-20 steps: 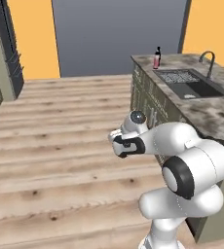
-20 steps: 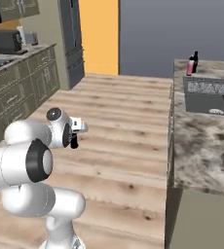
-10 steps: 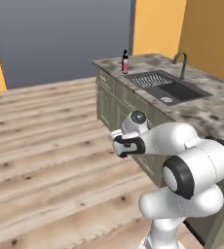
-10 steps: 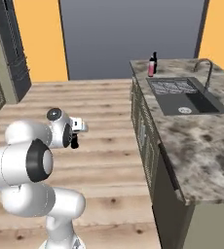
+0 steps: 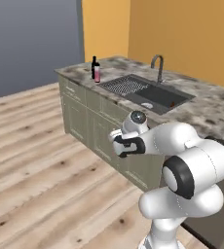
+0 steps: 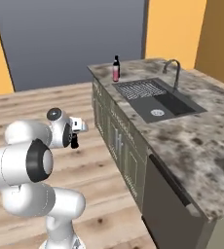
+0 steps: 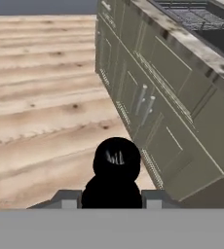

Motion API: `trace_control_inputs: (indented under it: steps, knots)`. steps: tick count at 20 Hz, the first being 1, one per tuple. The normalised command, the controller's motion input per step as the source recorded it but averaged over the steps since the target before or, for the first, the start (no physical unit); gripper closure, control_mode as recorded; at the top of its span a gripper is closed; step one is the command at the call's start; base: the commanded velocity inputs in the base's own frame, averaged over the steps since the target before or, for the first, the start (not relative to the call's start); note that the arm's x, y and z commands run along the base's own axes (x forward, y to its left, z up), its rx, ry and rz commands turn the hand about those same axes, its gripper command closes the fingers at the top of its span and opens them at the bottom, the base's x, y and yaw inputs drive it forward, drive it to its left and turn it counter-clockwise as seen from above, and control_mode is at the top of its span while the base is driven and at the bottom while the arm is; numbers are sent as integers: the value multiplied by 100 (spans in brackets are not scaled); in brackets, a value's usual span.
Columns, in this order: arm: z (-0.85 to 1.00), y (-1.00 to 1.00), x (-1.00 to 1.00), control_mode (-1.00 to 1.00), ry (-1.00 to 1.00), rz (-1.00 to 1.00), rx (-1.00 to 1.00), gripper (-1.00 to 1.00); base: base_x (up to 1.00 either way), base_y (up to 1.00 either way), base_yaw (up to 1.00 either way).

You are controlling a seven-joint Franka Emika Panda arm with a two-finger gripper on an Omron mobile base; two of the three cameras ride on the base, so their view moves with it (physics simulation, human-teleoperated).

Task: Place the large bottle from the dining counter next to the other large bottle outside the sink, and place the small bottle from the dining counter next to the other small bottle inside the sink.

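Gripper (image 7: pixel 112 198): narrow, closed on the small bottle (image 7: pixel 116 168); grey fingers (image 7: pixel 69 199) at either side of its dark body.
Gripper, place: out over the wood floor (image 5: pixel 31 160), in front of the cabinet fronts (image 7: pixel 172 97) below the sink (image 5: pixel 158 95), well apart from the basin itself.
Small bottle, look: near-black, rounded top toward the hand camera; in the right base view a short dark shape (image 6: pixel 74 142) hanging under the gripper (image 6: pixel 76 132); red neck not discernible.
Large bottle (image 5: pixel 98 74): pale pink, upright on the marble countertop (image 5: pixel 206 104), outside the sink, beyond the end where the ribbed rack (image 5: pixel 126 85) lies.
Other large bottle (image 5: pixel 94 64): all dark, upright, just beside the pink one, on its far side from the sink; touching or not, cannot tell.
Same pair, right base view: pink body (image 6: pixel 116 74) in front, dark neck rising above it, off the far end of the sink (image 6: pixel 179 108).
Sink: dark rectangular basin set into the countertop, round drain (image 6: pixel 157 112) in its floor.
Tap (image 5: pixel 158 65): dark, curved, standing at the rim of the sink on the wall side.
Red speck (image 5: pixel 172 103): inside the sink, near the end away from the rack; too small to identify.
Arm: white, folded low, hand higher than the countertop.
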Motion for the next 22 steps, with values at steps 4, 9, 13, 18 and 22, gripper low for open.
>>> trace_control_inputs:
  steps: [4,9,13,18,22]
  knots:
    - [0,0,0,100,0,0,0,100,48,71,-50]
    - [0,0,0,100,0,0,0,100,40,71,-50]
    - [0,0,0,100,0,0,0,100,37,74,-51]
    - [0,0,0,100,0,0,0,100,27,74,-51]
    - [0,0,0,100,0,0,0,100,21,75,-50]
